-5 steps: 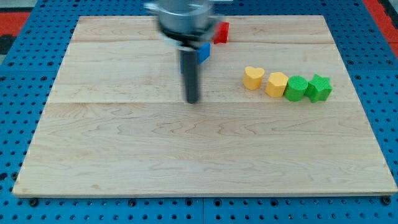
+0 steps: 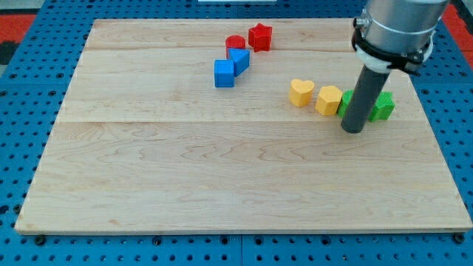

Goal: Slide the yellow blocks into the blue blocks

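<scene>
Two yellow blocks sit right of centre: a yellow heart [image 2: 300,92] and another yellow block [image 2: 329,100], close together. Two blue blocks sit at upper centre: a blue cube [image 2: 224,74] and a blue triangular block [image 2: 239,59] touching it. My tip [image 2: 354,129] rests on the board just below and right of the right yellow block, a small gap apart. The rod stands in front of the green blocks.
Two green blocks [image 2: 383,106] lie right of the yellow ones, partly hidden by the rod. A red cylinder [image 2: 235,43] and a red star [image 2: 260,36] sit above the blue blocks. The wooden board [image 2: 148,185] lies on a blue pegboard.
The rod has moved from the board's centre-left, below the blue blocks, to the right, beside the yellow and green blocks. The blue and red blocks are now uncovered. No block has moved.
</scene>
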